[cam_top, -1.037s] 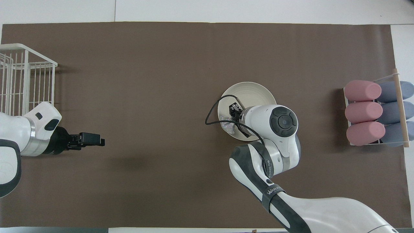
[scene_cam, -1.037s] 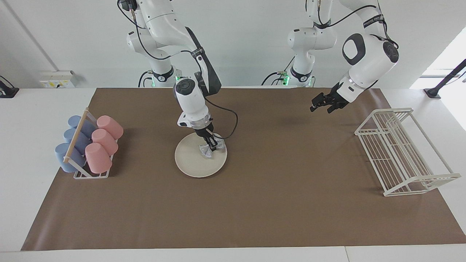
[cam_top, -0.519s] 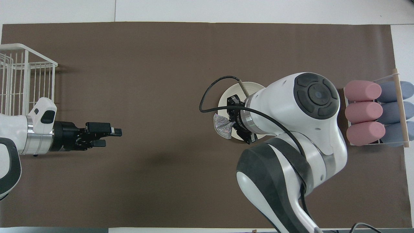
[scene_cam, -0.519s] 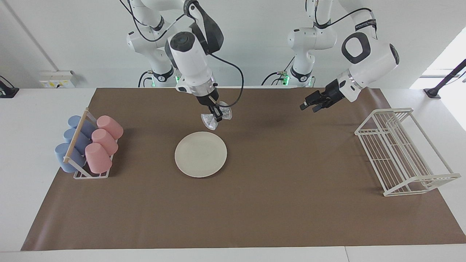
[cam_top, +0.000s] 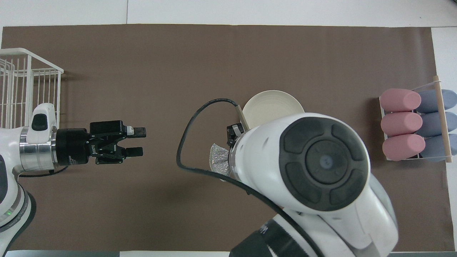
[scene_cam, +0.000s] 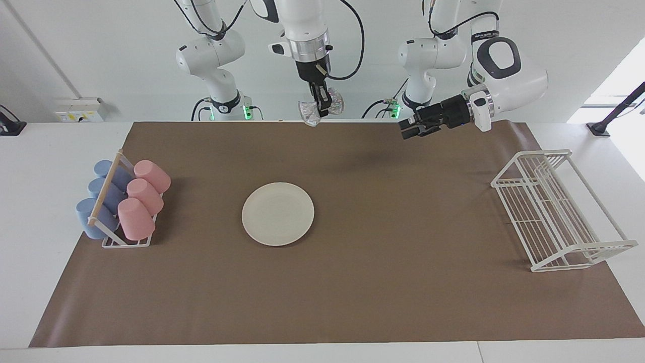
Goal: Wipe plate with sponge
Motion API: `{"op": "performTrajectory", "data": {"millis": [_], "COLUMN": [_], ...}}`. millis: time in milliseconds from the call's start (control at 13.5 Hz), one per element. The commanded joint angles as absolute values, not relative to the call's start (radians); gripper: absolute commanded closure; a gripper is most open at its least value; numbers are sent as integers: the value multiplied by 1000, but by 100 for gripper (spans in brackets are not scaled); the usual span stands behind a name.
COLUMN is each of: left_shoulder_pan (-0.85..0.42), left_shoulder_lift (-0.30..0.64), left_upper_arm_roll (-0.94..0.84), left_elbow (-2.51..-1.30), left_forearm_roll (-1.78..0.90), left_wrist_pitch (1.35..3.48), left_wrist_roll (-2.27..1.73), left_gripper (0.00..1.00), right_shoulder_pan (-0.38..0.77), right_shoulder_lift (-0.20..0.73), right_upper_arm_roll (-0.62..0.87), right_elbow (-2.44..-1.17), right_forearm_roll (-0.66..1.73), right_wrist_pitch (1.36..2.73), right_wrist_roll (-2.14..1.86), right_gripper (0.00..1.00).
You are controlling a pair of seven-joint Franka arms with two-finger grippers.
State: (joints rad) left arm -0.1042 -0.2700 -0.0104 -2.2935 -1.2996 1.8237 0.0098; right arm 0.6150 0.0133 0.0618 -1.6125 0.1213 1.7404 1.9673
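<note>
The cream-white plate [scene_cam: 277,214] lies flat and bare on the brown mat; in the overhead view the plate [cam_top: 271,104] is partly covered by the right arm's wrist. My right gripper [scene_cam: 322,108] hangs high over the mat, off the plate, shut on the crinkled silvery sponge [scene_cam: 308,112]. From overhead, only a corner of the sponge [cam_top: 219,162] sticks out from under that wrist. My left gripper [scene_cam: 409,129] [cam_top: 137,142] hovers open and holds nothing, over the mat between the plate and the wire rack.
A rack of pink and blue cups [scene_cam: 123,201] [cam_top: 414,125] stands at the right arm's end of the mat [scene_cam: 403,292]. A white wire dish rack [scene_cam: 554,212] [cam_top: 25,85] stands at the left arm's end.
My right gripper has lifted the sponge off the plate and risen high above the mat. My left gripper has swung toward the middle of the table.
</note>
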Motion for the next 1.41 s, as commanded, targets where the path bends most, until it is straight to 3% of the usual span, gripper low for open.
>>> {"op": "performTrajectory", "data": {"millis": [0, 444, 1037, 1111, 1185, 1259, 1333], "left_shoulder_pan": [-178, -302, -284, -285, -287, -297, -316], "left_shoulder_lift": [-313, -353, -362, -362, -362, -362, -364], "left_upper_arm_roll": [2, 3, 3, 3, 2, -2, -2], "left_elbow": [-2316, -2373, -2381, -2382, -2382, -2382, -2382], "left_forearm_roll": [-1382, -1440, -1440, -1440, -1440, -1440, -1440], "left_wrist_pitch": [1804, 1859, 1812, 1810, 1813, 1824, 1854], "left_wrist_roll": [-6, -8, -114, -114, -117, -141, -159], "left_gripper": [0, 0, 1, 7, 20, 54, 71], "right_shoulder_pan": [649, 704, 701, 701, 700, 699, 698], "right_shoulder_lift": [38, 54, 54, 54, 54, 54, 52], "right_upper_arm_roll": [66, 66, 66, 66, 66, 66, 66], "right_elbow": [-1583, -1585, -1585, -1585, -1585, -1585, -1585], "right_forearm_roll": [91, 35, 35, 35, 35, 35, 35], "right_wrist_pitch": [1732, 1756, 1756, 1756, 1755, 1755, 1753], "right_wrist_roll": [2061, 2118, 2114, 2114, 2112, 2111, 2109], "right_gripper": [100, 100, 100, 100, 100, 100, 100]}}
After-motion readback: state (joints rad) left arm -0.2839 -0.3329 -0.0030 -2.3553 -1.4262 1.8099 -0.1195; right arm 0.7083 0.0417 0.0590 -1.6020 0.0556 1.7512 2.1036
